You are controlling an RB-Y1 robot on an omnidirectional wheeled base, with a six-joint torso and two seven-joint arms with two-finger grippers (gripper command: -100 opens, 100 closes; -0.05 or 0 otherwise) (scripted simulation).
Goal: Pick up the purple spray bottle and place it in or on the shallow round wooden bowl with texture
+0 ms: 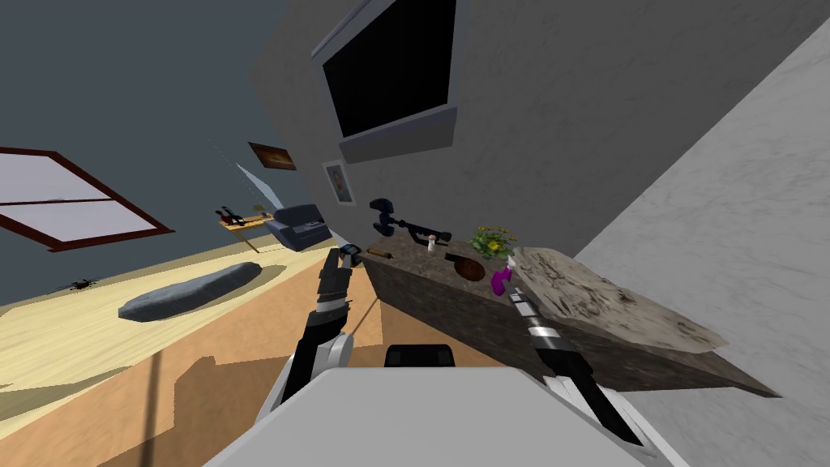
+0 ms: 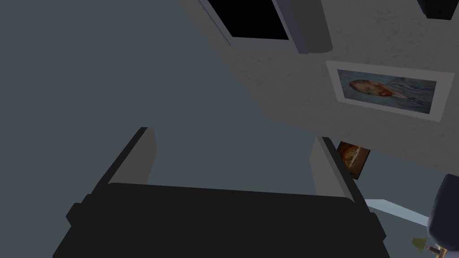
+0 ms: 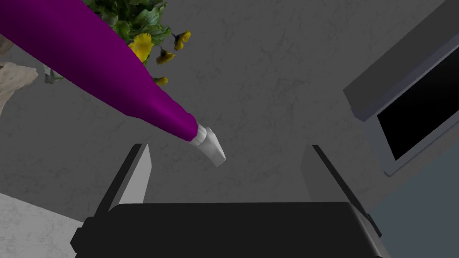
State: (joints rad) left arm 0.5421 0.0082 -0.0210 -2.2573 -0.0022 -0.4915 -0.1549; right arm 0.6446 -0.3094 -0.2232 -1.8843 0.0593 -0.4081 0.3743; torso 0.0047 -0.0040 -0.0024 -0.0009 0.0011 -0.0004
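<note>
Right wrist view: spray bottle seen just beyond wide-open right claw.
Judged light, stiff, slippery; best gripped at the neck.

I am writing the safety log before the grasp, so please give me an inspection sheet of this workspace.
Surface: stone-look counter, against a grey wall.
Job's things: purple spray bottle, not gripped; brown bowl beside it.
Clutter: yellow-flowered plant; small white bottle.
Tools: right tool open, at the bottle's nozzle; left tool open, by the counter's end.
Cables: nothing seen.
Surroundings: armchair; framed picture.
</note>
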